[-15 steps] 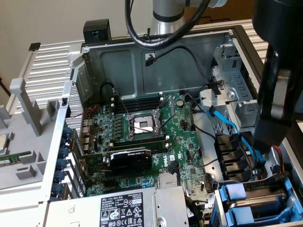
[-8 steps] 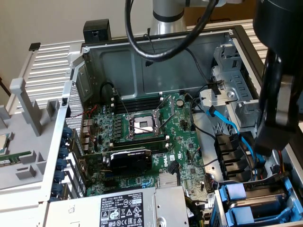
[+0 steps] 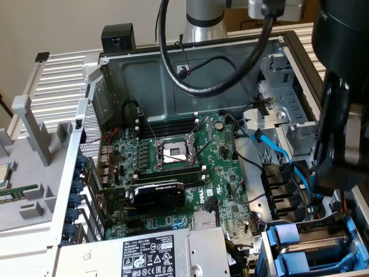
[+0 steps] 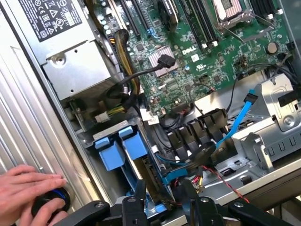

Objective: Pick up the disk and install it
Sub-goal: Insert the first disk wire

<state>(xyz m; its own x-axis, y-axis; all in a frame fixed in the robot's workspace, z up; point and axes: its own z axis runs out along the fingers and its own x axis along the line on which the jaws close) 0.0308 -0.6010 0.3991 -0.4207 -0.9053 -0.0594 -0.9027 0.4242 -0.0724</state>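
At near corner, exterior view's right: drive caddies with blue plastic tabs, in the bay below open, empty black jaws of gripper [image 4: 162, 187]. Beside: boxy grey power supply [image 3: 144, 257], stickered. Farther: green motherboard [image 3: 225, 173], square socket [image 3: 173, 153]. Far: sheet-steel case wall [image 3: 150, 81].
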